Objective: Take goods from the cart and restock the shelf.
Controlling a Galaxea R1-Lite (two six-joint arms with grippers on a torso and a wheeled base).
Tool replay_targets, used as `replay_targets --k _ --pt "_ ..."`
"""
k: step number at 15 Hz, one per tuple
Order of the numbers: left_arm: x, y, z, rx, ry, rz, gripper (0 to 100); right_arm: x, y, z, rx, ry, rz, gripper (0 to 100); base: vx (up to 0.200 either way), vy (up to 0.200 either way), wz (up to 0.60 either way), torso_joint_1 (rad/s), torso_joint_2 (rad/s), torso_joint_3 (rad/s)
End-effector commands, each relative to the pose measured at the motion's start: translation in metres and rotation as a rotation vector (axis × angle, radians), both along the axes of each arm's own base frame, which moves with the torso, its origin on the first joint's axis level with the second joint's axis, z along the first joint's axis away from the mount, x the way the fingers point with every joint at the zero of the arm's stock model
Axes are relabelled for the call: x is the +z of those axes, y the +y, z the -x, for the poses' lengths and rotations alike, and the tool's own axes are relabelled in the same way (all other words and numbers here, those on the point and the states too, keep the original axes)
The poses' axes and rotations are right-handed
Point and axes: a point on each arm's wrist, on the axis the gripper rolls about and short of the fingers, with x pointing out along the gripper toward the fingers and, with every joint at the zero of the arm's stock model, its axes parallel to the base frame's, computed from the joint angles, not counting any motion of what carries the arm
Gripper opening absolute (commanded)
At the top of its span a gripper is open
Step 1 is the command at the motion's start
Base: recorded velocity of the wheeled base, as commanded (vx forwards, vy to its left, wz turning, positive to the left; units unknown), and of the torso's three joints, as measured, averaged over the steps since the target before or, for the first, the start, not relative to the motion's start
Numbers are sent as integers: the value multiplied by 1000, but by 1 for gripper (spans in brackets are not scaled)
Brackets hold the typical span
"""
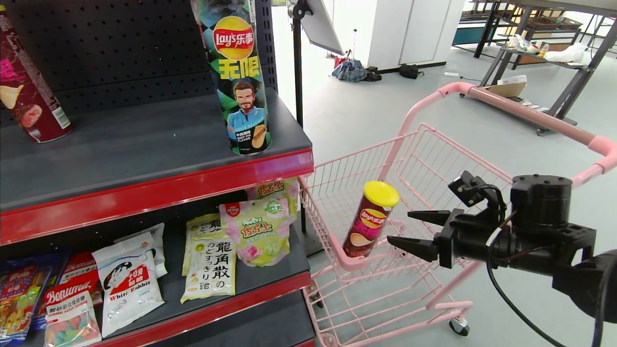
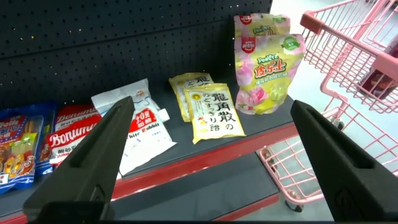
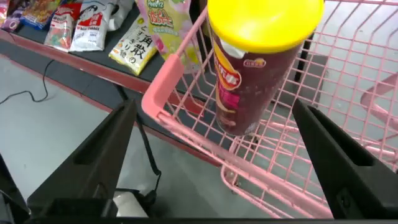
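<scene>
Step in hand: the pick from the cart, grasp not yet made.

Right claw [image 1: 400, 227] is spread wide with nothing in it. It is level with the chip can [image 1: 368, 219] and just right of it, tips short of the can and apart from it. In the right wrist view the can sits right of centre between the two fingers.

The chip can stands upright, yellow lid up, in the pink cart [image 1: 520, 112], close to the basket corner on the shelf side.

Left claw [image 2: 205, 155] is also spread and empty, in front of the lower shelf [image 2: 205, 165], where snack bags [image 2: 214, 115] lie.

The upper shelf [image 1: 144, 140] holds a green can [image 1: 241, 82] near its right front edge and a dark red can [image 1: 26, 101] at far left, with bare board between.

Judgement on the next move:
- Ease the right claw leftward until the fingers straddle the can body below the lid.
- Close, then lift straight up over the wire rim before swinging to the shelf.
- The basket wall is close beside the can, so a finger could snag it.
</scene>
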Motion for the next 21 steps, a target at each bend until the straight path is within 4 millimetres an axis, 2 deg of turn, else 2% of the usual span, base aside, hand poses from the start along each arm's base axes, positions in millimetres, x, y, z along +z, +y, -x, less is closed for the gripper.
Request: replay_targets --k 1,7,12,19,20,21 --pt "0 0 0 0 1 -1 100 -11 8 -20 12 20 5 100 0 0 0 0 0 0" --pt "0 0 0 0 1 -1 100 -18 11 -42 8 19 3 100 0 0 0 0 0 0" --pt "0 0 0 0 1 -2 100 -24 20 -73 20 -12 -8 100 0 0 0 0 0 0" --pt "0 0 0 0 0 -4 100 -37 26 -94 25 -24 -16 100 0 0 0 0 0 0" --pt "0 0 0 0 0 -4 100 -42 27 -98 25 -36 -23 0 0 0 0 0 0 0" --pt "0 0 0 0 0 -4 100 -44 28 -98 27 -34 -22 0 0 0 0 0 0 0"
